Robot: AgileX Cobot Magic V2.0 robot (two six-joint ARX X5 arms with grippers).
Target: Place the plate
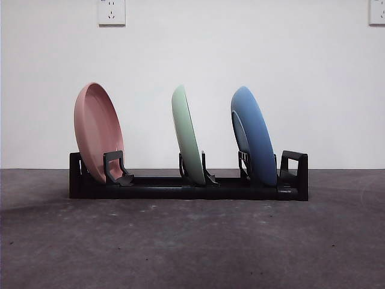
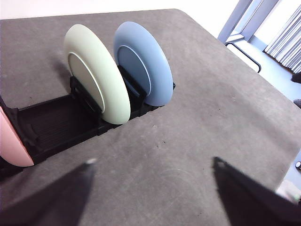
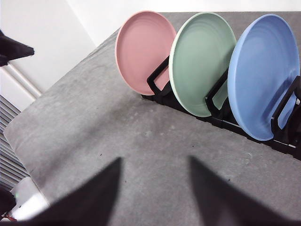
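Pink plate (image 1: 96, 132), green plate (image 1: 189, 135) and blue plate (image 1: 255, 136) stand upright in the black rack (image 1: 186, 188) on the bench (image 1: 192, 241); both claws, left claw (image 2: 150, 195) and right claw (image 3: 153, 197), hang wide and empty, jaws still opening further.

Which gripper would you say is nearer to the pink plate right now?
Left, as a hedged judgement. The right gripper hangs open over bare table with the pink plate the farthest of the three; the left gripper, also open, sees its edge close by.

black rack (image 1: 180, 191) on grey table (image 1: 192, 247) | pink plate (image 1: 96, 132), green plate (image 1: 188, 135), blue plate (image 1: 254, 135) all slotted upright-ish | wall sockets (image 1: 112, 12) up top, I think
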